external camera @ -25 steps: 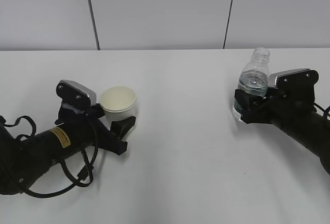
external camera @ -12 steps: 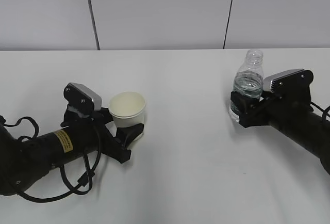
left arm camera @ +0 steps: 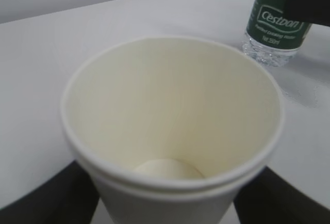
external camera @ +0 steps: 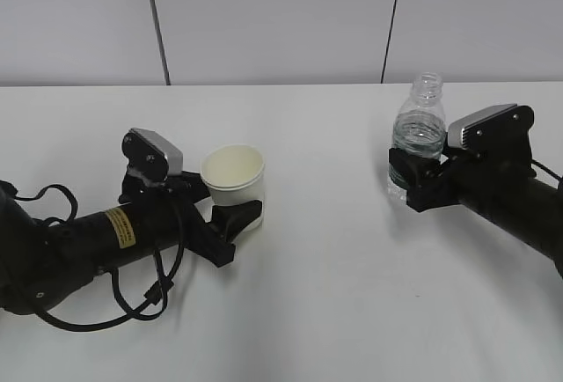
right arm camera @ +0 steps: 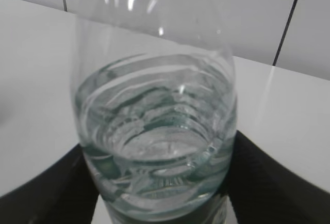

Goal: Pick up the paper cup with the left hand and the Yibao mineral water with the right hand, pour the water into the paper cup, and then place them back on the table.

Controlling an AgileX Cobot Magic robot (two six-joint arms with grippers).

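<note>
Both arms have shifted toward centre since the earlier frame. Left hand [external camera: 230,215] jaws hold the cup [external camera: 233,175] upright, partly open around it, left of centre. Right hand [external camera: 413,178] jaws grip the bottle [external camera: 417,140] upright at right, over the tabletop [external camera: 325,250].

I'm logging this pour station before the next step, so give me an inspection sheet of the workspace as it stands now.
Surface: plain white matte table, no spills seen.
Job's things: small cream paper cup, upright, empty; clear plastic water bottle with dark green label, uncapped, upright, partly filled.
Clutter: nothing seen.
Grippers: left gripper shut on the cup; right gripper shut on the bottle's lower body.
Cables: black cable looping on the table beside the left arm.
Surroundings: grey panelled wall behind the table.
</note>
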